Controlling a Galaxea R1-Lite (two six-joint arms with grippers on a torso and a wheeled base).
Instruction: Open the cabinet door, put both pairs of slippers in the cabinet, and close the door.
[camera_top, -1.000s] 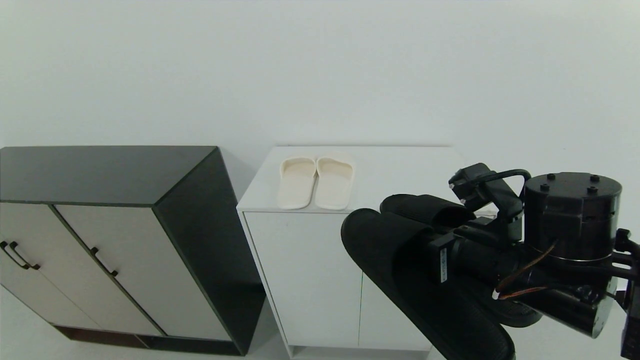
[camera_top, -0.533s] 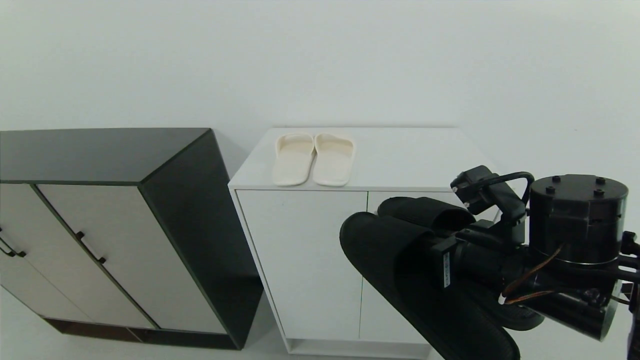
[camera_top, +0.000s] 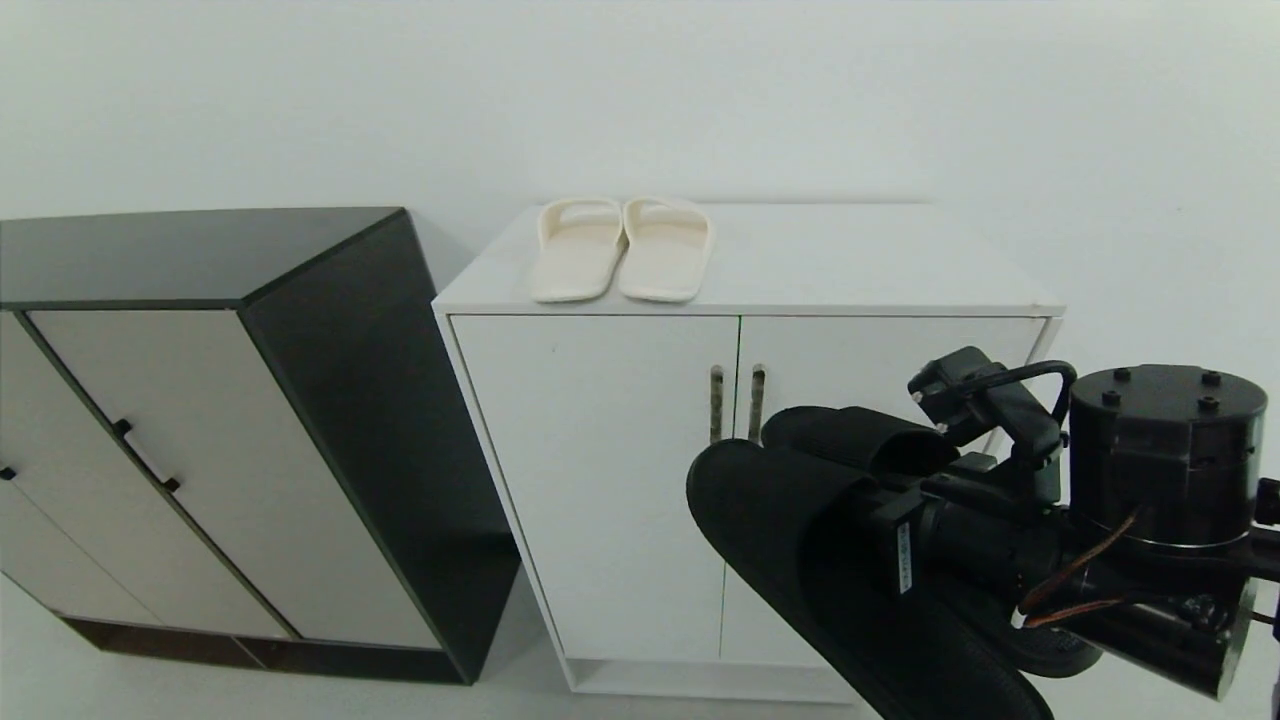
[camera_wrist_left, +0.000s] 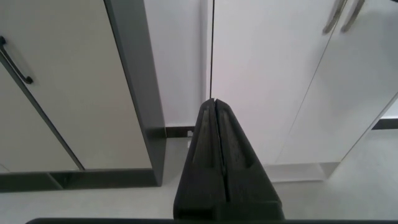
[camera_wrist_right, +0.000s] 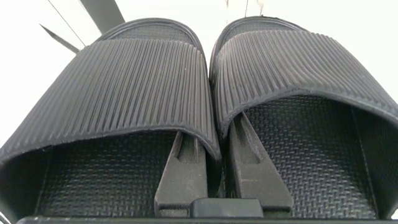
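A white cabinet (camera_top: 600, 480) stands ahead with both doors shut; its two handles (camera_top: 736, 403) flank the middle seam. A pair of cream slippers (camera_top: 622, 250) lies side by side on its top, toward the left. My right gripper (camera_wrist_right: 214, 134) is shut on a pair of black slippers (camera_top: 800, 520), one finger inside each, pinching their touching inner walls. That pair hangs in front of the right door's lower half. My left gripper (camera_wrist_left: 215, 104) is shut with nothing in it, low before the gap between the two cabinets.
A dark cabinet (camera_top: 200, 260) with pale doors and black handles stands left of the white one, a narrow gap between them. A plain wall runs behind both. Pale floor (camera_top: 300, 700) lies in front.
The whole head picture has shifted: the camera has sunk, so the white cabinet's doors and handles show now. The right gripper keeps the black slippers as before.
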